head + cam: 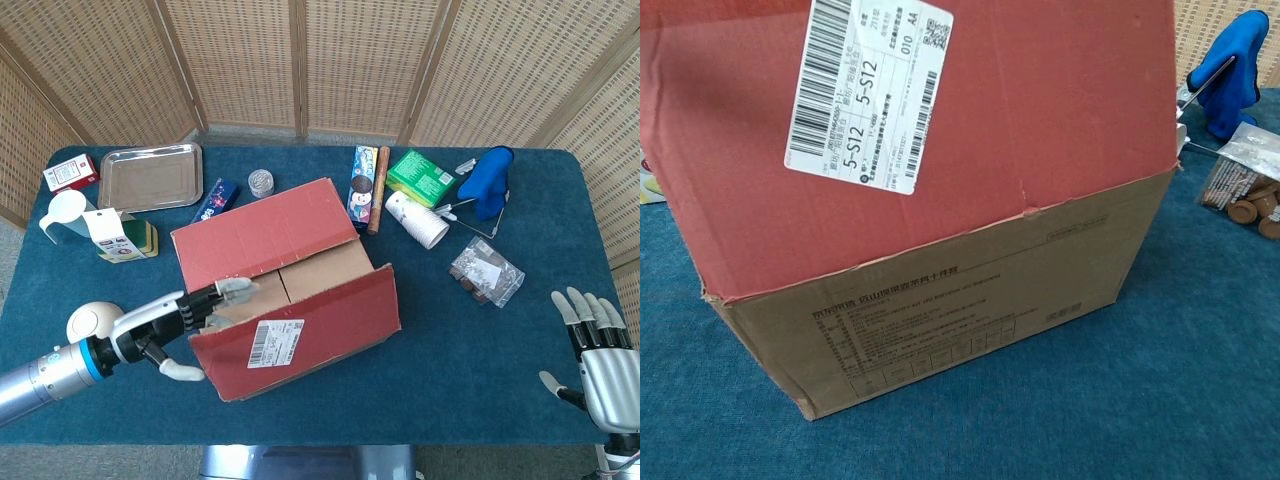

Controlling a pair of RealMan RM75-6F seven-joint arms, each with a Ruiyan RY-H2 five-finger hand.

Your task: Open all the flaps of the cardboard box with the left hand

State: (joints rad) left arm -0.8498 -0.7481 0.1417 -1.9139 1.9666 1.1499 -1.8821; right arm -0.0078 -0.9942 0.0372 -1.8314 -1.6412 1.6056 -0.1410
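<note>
My left robot hand (190, 318) reaches from the left, fingers spread under the cardboard box (300, 300)'s raised near flap (300, 335), gripping nothing; the far flap (262, 232) lies beyond, closed.

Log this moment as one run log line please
left hand: lifting near flap of cardboard box | far flap: closed | right hand: idle, open

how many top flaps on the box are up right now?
1. The near flap, with the shipping label, is lifted by the left hand. The far flap lies flat. Inner flaps show beneath, still down.
</note>
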